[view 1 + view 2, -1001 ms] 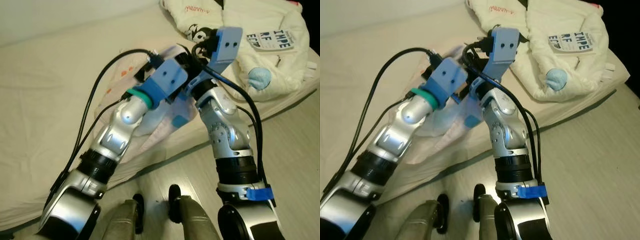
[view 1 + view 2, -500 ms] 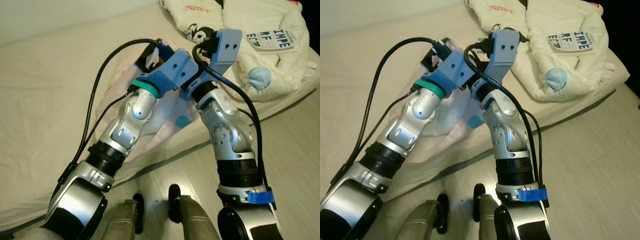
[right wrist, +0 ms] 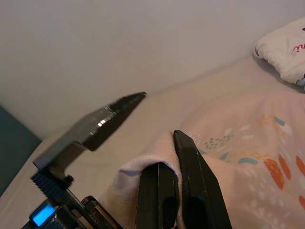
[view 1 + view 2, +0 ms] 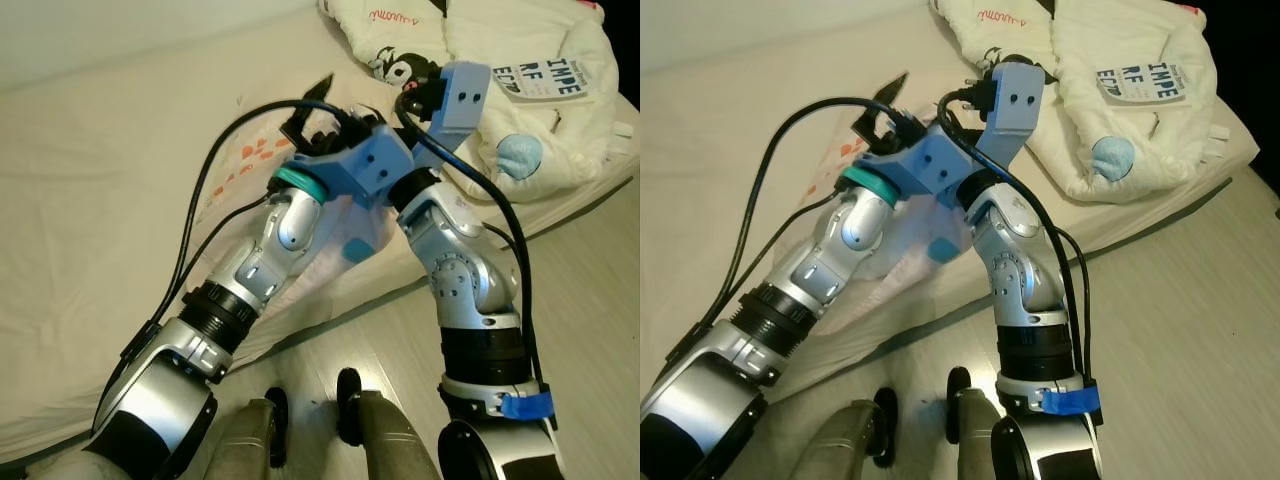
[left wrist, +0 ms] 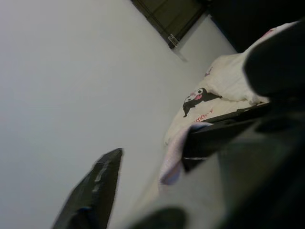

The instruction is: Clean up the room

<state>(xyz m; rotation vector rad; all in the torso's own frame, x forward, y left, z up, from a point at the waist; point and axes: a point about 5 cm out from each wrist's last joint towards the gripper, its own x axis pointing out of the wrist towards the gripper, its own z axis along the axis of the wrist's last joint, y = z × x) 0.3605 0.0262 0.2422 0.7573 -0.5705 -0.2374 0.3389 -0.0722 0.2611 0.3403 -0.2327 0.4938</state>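
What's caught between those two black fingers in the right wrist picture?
A fold of the pink patterned cloth, pinched by the right gripper, seen in the right wrist view.

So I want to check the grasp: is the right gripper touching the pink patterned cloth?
Touching. The right wrist view shows the right gripper shut on a fold of the pink patterned cloth.

Two silver arms crossed over pale patterned cloth (image 4: pixel 240 160) on cream bed (image 4: pixel 90 190), white jacket (image 4: pixel 530 80) beyond

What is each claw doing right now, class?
Left claw: open, holding nothing.
Right claw: shut on the pink patterned cloth.
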